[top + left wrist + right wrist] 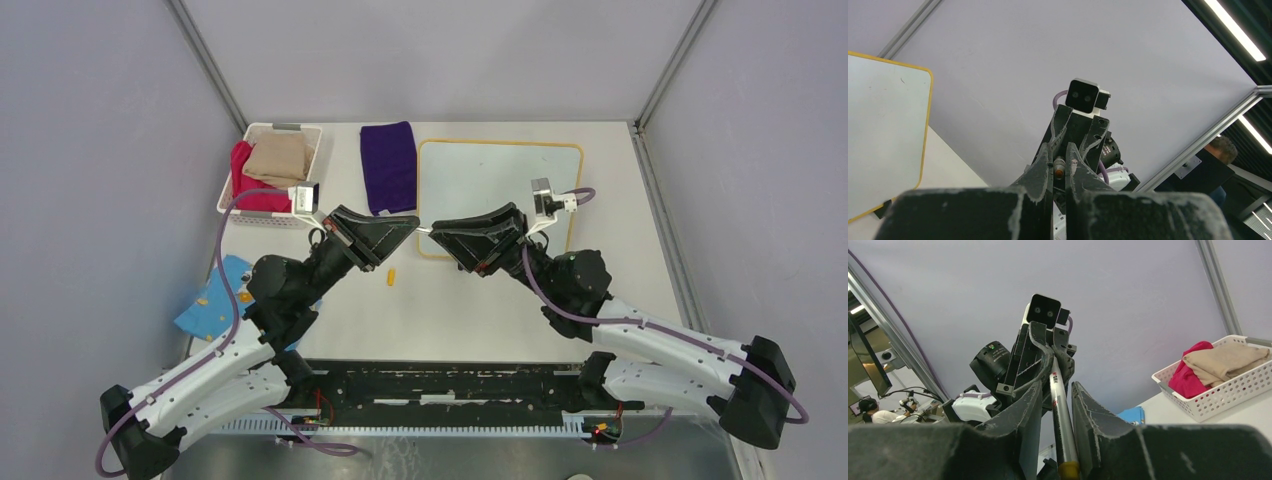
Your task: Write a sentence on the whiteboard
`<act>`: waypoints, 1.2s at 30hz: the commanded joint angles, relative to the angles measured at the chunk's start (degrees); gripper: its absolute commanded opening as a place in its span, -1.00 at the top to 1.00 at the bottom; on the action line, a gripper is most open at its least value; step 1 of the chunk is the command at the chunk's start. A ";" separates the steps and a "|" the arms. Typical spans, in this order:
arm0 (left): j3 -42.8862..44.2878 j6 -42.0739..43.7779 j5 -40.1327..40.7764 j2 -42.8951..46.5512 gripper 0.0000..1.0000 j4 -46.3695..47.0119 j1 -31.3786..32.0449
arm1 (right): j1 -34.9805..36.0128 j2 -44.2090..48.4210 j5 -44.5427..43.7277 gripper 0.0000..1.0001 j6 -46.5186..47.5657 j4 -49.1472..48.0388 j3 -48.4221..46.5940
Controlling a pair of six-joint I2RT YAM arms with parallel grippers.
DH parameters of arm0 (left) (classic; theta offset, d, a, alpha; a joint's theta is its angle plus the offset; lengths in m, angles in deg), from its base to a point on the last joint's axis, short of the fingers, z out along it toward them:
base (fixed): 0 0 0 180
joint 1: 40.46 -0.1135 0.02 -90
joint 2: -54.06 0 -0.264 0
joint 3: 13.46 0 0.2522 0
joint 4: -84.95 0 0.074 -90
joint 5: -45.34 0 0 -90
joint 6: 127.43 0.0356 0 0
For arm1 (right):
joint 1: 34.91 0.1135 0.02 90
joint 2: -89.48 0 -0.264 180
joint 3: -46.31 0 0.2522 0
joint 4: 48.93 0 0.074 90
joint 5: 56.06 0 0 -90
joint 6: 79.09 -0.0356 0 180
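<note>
whiteboard (500,172), marker (1059,412): long axes left-right | left gripper (1059,150) clamps marker; right gripper (1056,387) slack

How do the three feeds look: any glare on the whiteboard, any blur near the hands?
Top view: even, soft light, no hot spot on the whiteboard. Left wrist view: ceiling lights blow out top right; the left hand is dark and soft up close. Right wrist view: marker and basket sharp, the right hand a dark blur at its base.
</note>
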 commanded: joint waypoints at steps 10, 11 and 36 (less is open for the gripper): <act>1.47 -0.79 0.13 0.18 0.97 1.32 0.02 | -0.10 0.07 1.76 0.61 -0.88 -4.89 -1.53; 1.44 -0.79 0.16 0.11 0.96 1.32 0.02 | -0.05 0.11 1.76 0.64 -0.82 -4.89 -1.53; 13.10 31.00 17.65 7.80 -0.78 -44.82 0.03 | 0.02 14.95 -32.61 1.00 31.80 55.69 -12.83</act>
